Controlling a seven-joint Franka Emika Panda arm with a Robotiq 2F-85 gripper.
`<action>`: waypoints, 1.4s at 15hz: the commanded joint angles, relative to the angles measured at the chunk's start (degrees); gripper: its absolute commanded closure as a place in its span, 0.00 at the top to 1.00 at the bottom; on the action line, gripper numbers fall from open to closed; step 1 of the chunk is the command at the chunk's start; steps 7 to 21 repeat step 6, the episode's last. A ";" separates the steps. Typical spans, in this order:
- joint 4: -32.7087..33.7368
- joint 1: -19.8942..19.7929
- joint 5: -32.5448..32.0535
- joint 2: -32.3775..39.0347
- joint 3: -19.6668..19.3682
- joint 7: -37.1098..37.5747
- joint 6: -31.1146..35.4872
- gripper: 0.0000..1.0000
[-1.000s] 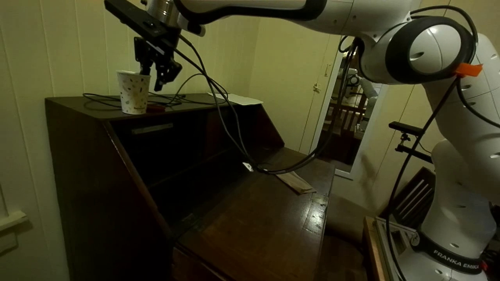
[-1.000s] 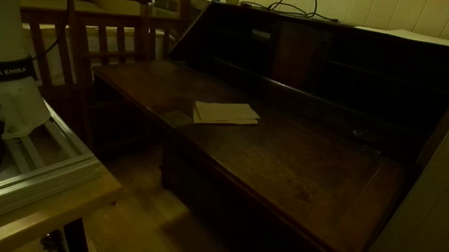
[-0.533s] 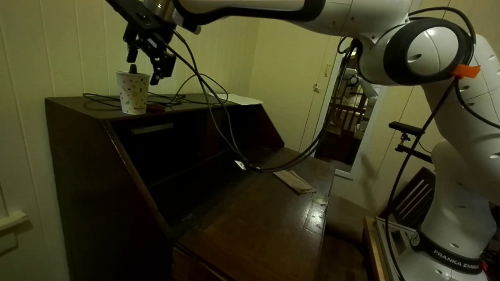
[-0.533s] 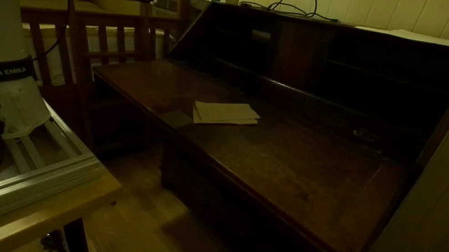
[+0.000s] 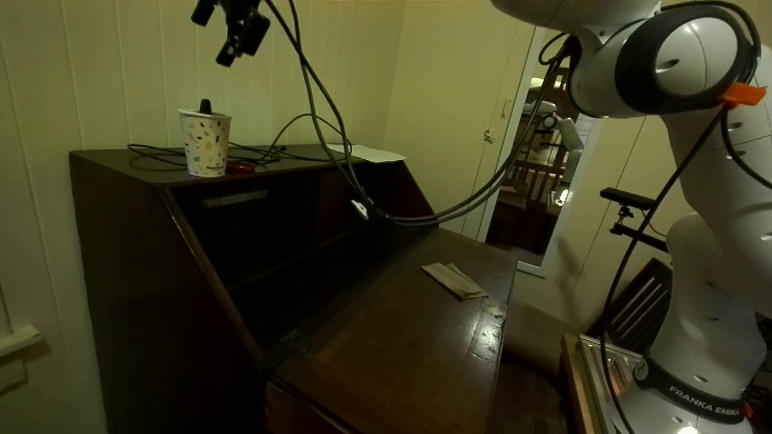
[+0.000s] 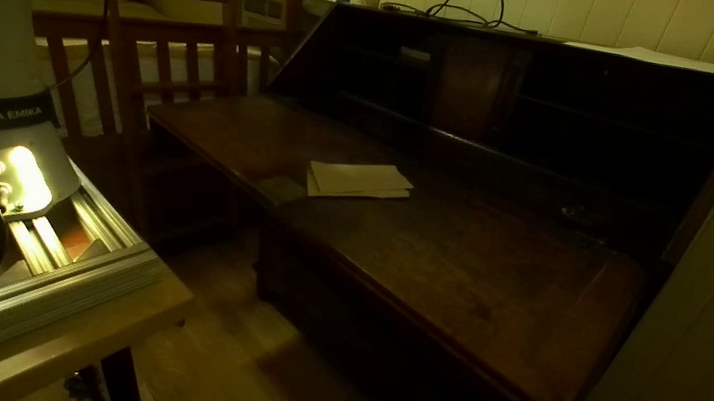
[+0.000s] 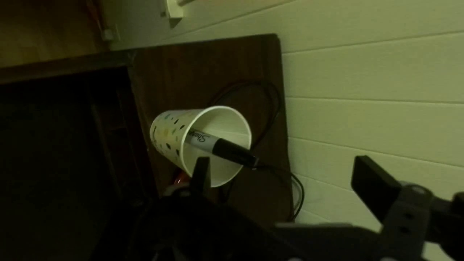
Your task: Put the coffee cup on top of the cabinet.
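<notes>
The claw (image 5: 213,38) has risen since the earlier frame: in an exterior view it hangs above the cup (image 5: 206,144), fingers (image 5: 227,54) spread, clear of the rim. The cup stands upright on top of the cabinet (image 5: 114,164), near the front edge, a marker (image 5: 205,106) poking out. In an exterior view the cup sits near one end of the cabinet, just beside a cable (image 6: 487,23). In the wrist view the fingers stand wide apart and empty.
</notes>
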 commanded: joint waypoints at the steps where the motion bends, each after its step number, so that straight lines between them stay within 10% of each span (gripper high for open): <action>1: -1.07 -0.40 3.79 -5.87 0.85 6.56 0.39 1.00; 21: 0.17 0.17 1.83 -6.82 0.15 8.57 -0.09 1.00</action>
